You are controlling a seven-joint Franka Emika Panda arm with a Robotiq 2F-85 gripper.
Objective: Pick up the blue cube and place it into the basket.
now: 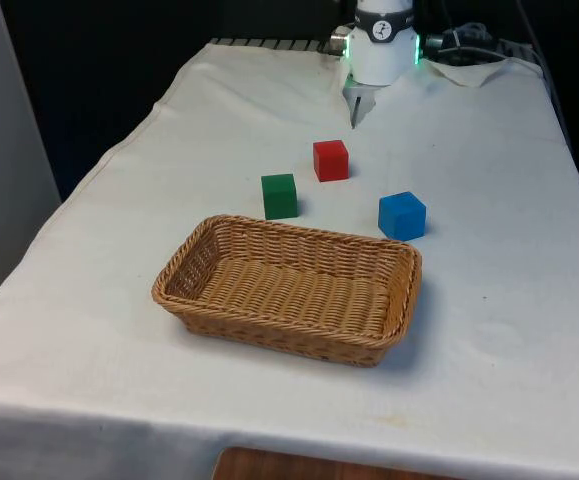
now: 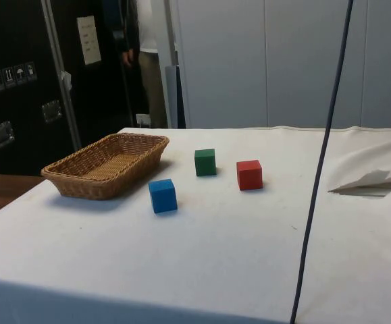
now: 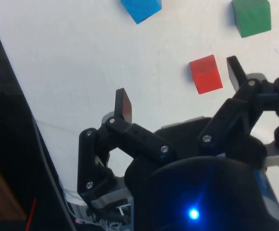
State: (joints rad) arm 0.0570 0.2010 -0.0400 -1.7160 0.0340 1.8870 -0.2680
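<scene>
Gripper (image 3: 178,86) hangs spread and empty above the table's far end, nothing grasped yet; blue cube (image 1: 402,216) sits free on the cloth just beside the wicker basket's (image 1: 209,305) far corner, unobstructed for a top-down grasp.

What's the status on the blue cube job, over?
Pincer open, holding nothing. Blue cube on the cloth beside the basket, not in it. Red cube and green cube nearby, not blocking.
</scene>
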